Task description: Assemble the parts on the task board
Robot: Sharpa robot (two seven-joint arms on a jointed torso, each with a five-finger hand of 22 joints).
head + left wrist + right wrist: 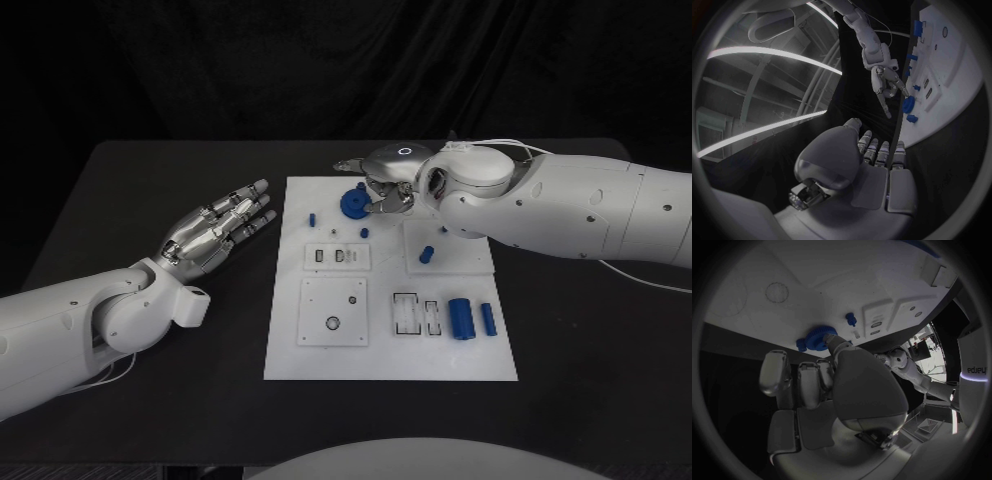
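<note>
White task board (289, 365) on black table (159, 180); blue parts (462, 318); silver robot hand (216, 228), white arms

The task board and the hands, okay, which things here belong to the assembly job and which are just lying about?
Belonging to the job:
- task board
- blue gear-like disc, with the right hand at it
- blue pegs standing in the board
- blue cylinders lying near its front right
- left hand, open beside the board

Just lying about:
- nothing loose; there is the black table
</note>
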